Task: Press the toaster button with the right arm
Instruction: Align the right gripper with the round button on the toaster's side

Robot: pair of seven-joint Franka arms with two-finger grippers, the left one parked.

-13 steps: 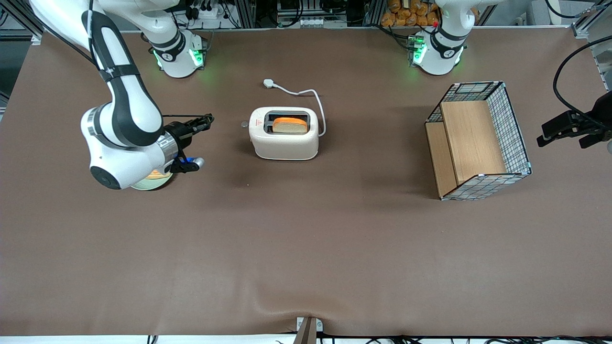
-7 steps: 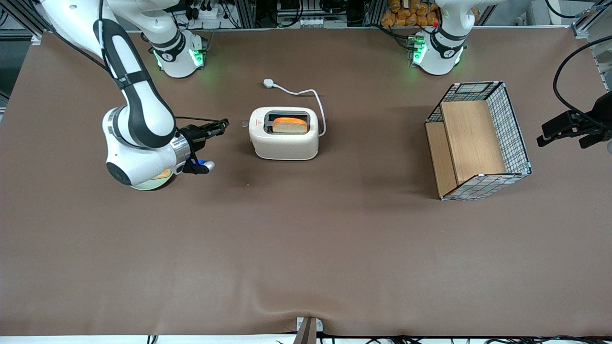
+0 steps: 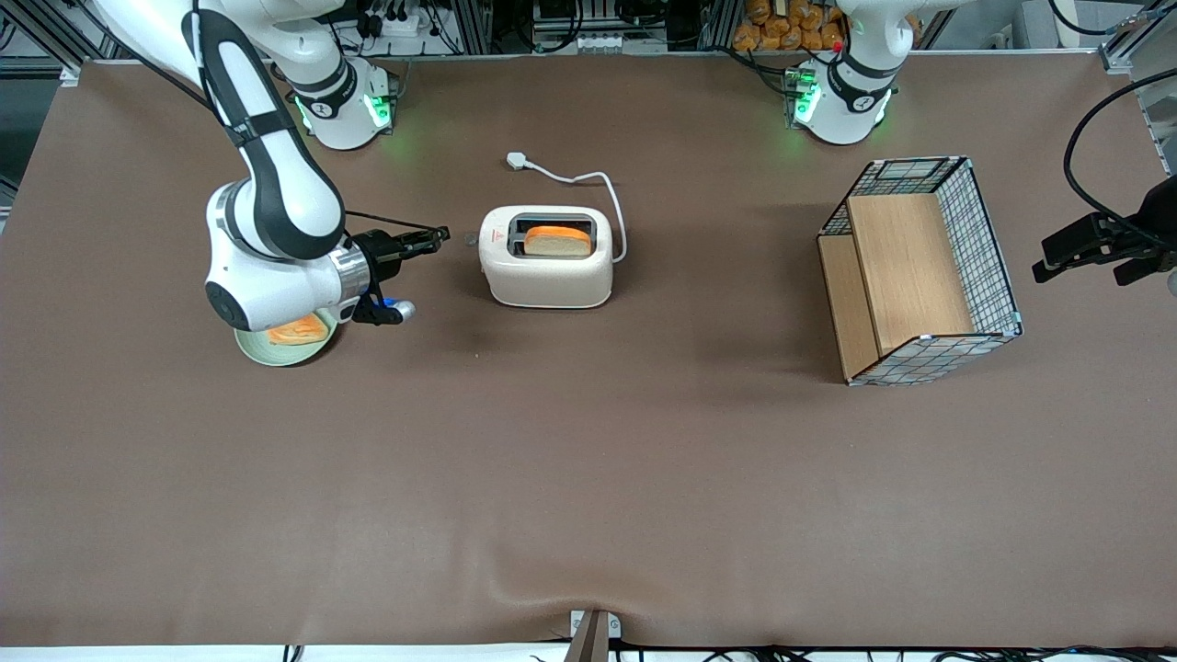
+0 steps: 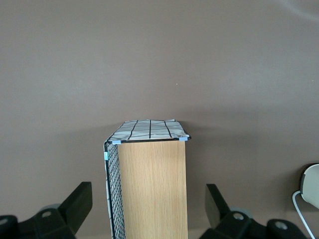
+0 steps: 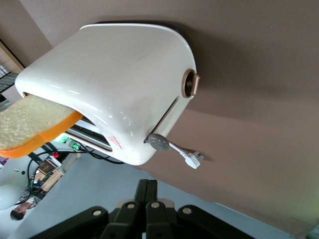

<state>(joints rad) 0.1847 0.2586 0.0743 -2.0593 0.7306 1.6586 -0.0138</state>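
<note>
A plate (image 3: 253,350) with a slice on it lies on the counter (image 3: 588,478) toward the working arm's end, partly under the right arm (image 3: 276,221). The end effector (image 3: 443,234) is held slanting downward just beside the toaster (image 3: 547,267), apart from it, its fingers (image 5: 147,201) pressed together with nothing between them. The button (image 3: 471,239) juts from the narrow end face turned toward the end effector; in the right wrist view it is seen as a grey knob (image 5: 159,142) at the top of a vertical slot, with a round brown dial (image 5: 190,83) elsewhere on the same face. Bread (image 3: 556,241) stands in a slot.

The step in hand is judged to be the final approach. The closed tips are best brought just above the knob and pushed down along the slot, not into the face, so that the toaster is not shoved along the counter. The dial should be avoided. A basket (image 3: 919,271) stands toward the parked arm's end, well apart.
</note>
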